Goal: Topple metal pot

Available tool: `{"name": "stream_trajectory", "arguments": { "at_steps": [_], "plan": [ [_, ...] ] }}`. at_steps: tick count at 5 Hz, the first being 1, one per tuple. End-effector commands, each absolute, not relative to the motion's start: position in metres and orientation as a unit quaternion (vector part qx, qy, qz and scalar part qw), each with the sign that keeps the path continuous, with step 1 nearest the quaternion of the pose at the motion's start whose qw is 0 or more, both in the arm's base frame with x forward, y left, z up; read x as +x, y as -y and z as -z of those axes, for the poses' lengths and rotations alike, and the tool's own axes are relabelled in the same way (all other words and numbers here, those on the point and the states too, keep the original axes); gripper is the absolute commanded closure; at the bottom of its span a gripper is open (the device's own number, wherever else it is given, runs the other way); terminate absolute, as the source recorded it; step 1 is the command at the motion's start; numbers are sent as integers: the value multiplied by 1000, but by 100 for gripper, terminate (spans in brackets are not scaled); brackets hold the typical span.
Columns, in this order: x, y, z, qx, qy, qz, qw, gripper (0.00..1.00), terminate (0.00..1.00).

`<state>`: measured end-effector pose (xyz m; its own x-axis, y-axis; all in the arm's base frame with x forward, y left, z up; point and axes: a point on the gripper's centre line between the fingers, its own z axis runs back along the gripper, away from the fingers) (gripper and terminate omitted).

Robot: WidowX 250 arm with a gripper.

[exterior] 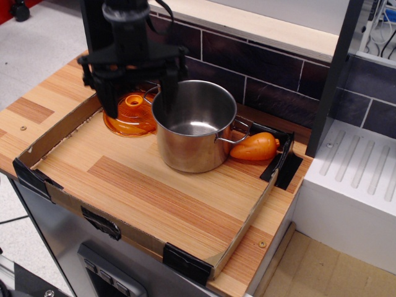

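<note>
The metal pot [195, 127] stands upright in the middle of the shallow cardboard tray [142, 192], shiny steel with a wire loop handle on its right side. My black gripper [138, 99] hangs open just left of the pot, above the orange plastic dish [129, 117]. Its right finger [169, 86] is at the pot's left rim; its left finger [110, 96] is over the dish's left edge. It holds nothing.
An orange carrot-shaped toy [255, 147] lies against the pot's right side. The tray has low cardboard walls with black taped corners [185, 263]. A dark tiled wall [260, 68] runs behind. A white ridged unit [356, 173] stands at the right.
</note>
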<state>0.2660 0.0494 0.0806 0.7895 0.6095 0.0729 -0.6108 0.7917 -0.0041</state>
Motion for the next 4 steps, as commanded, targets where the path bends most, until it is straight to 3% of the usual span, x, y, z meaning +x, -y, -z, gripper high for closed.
{"name": "stream_trajectory", "arguments": {
  "at_steps": [1,2,4],
  "plan": [
    [280,-41,-75,10,80,-312,947,0,0],
    [292,-42,-69,7,79,-329,941,100,0],
    [299,-50,-63,0,61,-359,931,100,0]
  ]
}}
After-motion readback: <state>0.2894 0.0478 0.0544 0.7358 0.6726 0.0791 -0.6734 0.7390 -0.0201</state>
